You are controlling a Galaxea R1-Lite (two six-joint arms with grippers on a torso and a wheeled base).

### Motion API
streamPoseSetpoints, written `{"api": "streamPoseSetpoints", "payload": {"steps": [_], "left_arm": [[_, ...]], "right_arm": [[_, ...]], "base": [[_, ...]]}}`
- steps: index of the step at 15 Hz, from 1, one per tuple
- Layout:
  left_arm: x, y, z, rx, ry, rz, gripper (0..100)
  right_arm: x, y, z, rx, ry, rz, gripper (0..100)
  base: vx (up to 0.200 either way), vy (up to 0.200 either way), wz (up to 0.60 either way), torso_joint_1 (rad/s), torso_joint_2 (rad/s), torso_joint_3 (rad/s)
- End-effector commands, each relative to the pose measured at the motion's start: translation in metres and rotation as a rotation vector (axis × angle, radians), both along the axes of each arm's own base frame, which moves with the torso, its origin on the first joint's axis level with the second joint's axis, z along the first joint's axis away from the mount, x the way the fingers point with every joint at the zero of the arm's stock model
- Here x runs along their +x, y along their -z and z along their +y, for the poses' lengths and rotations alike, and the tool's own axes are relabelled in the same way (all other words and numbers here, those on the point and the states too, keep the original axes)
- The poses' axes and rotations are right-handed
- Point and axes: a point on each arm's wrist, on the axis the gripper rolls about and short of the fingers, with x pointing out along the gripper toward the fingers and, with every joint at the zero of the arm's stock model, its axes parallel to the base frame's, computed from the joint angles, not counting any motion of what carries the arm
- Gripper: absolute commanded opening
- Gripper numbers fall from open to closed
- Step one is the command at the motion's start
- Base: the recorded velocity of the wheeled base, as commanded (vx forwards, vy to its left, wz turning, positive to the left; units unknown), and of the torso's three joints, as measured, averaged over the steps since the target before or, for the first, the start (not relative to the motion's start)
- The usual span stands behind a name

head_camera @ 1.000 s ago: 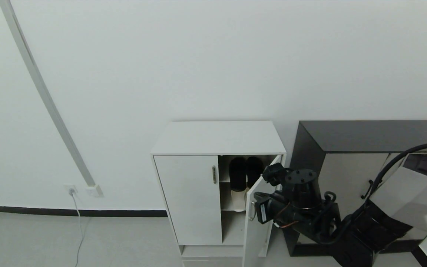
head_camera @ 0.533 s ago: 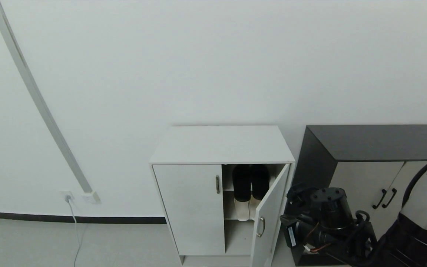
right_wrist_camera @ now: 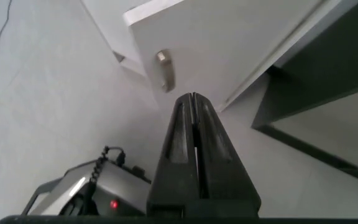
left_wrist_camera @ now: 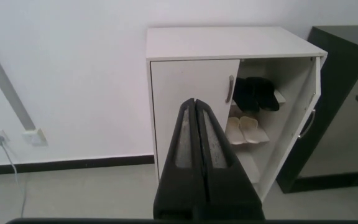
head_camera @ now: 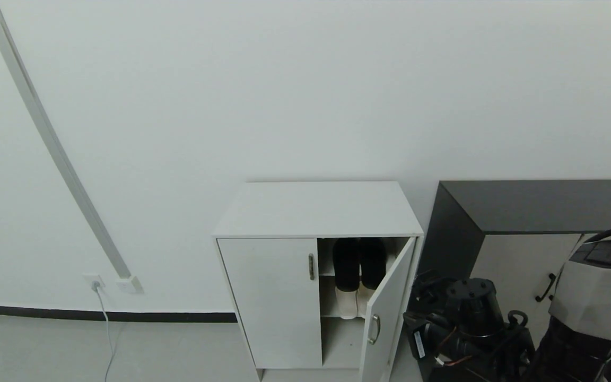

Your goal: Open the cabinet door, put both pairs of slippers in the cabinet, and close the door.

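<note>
The white cabinet [head_camera: 316, 209] stands against the wall with its left door [head_camera: 268, 300] closed and its right door [head_camera: 387, 310] swung partly outward. Inside, black slippers [head_camera: 358, 262] lie on the upper shelf and white slippers [head_camera: 350, 302] on the shelf below. The left wrist view shows the same black slippers [left_wrist_camera: 258, 93] and white slippers [left_wrist_camera: 246, 129]. My left gripper [left_wrist_camera: 195, 104] is shut and empty, held well back from the cabinet. Also shut and empty, my right gripper [right_wrist_camera: 193, 98] sits low beside the open door, pointing toward its handle [right_wrist_camera: 164, 70]. The right arm [head_camera: 464, 315] is just right of that door.
A black-topped cabinet [head_camera: 528, 204] stands directly right of the white one, close to my right arm. A wall socket with a hanging cable [head_camera: 97, 286] and a slanted trunking strip [head_camera: 45, 132] are on the left. Bare floor [head_camera: 125, 350] lies in front.
The head view has shifted. My right arm has come away from the top of the open door and now sits lower and farther right. The door stays partly open.
</note>
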Motion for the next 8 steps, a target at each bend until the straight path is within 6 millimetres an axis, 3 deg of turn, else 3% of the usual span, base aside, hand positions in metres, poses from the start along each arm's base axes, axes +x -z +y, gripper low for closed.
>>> {"api": "streamPoseSetpoints", "payload": {"steps": [1,3,8], "left_arm": [[0.0001,0.0,0.0,0.0,0.0,0.002,0],[0.0001,0.0,0.0,0.0,0.0,0.002,0],[0.0001,0.0,0.0,0.0,0.0,0.002,0]], "right_arm": [[-0.0022,0.0146,-0.0008,-0.029,-0.001,0.04,0],[-0.0041,0.0156,-0.0022,-0.033,-0.001,0.045,0],[0.0029,0.0157,0.0028,-0.007,-0.003,0.011,0]], "base": [[0.2,0.0,0.0,-0.027,-0.01,0.007],[0.2,0.0,0.0,0.0,0.0,0.005],[0.0,0.0,0.0,0.0,0.0,0.0]]}}
